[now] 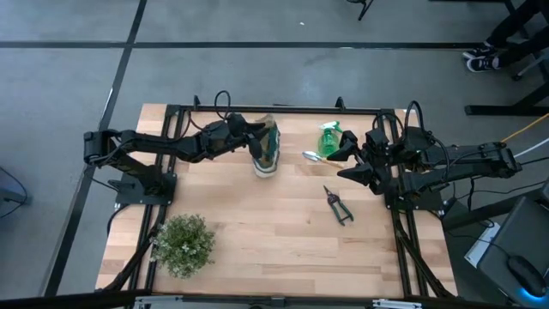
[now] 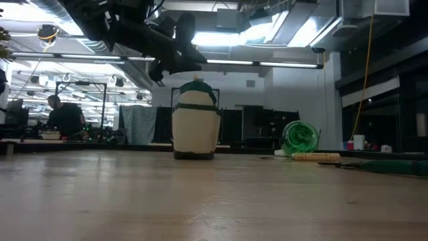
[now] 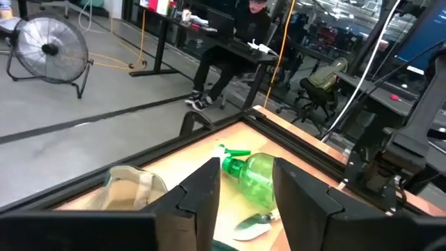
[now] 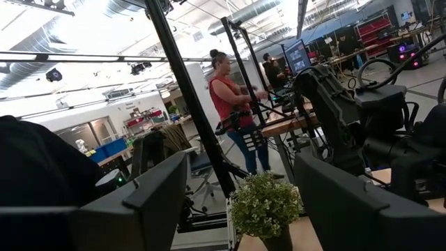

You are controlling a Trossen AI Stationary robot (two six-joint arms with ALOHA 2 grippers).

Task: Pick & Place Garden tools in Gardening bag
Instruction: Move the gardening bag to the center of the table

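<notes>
The left hand (image 1: 257, 137) is right over the mouth of the canvas bag (image 1: 268, 159), which stands upright toward the back of the bench (image 1: 274, 249). In its wrist view the two dark fingers (image 3: 202, 202) stand apart with nothing gripped between them, and the bag's cream rim sits just beside them.

Over on the other side, the right hand (image 1: 347, 159) hangs near the bench's right edge, fingers (image 4: 150, 202) spread wide and empty. Just beside it lies the green spray bottle (image 1: 329, 140) on its side, with the silver trowel (image 1: 313, 156) next to it (blade toward the bag). The dark shears (image 1: 338, 206) lie alone on the open wood, a little nearer the front than that hand.

The potted plant (image 1: 183, 244) sits at the front left corner, well apart from everything.
</notes>
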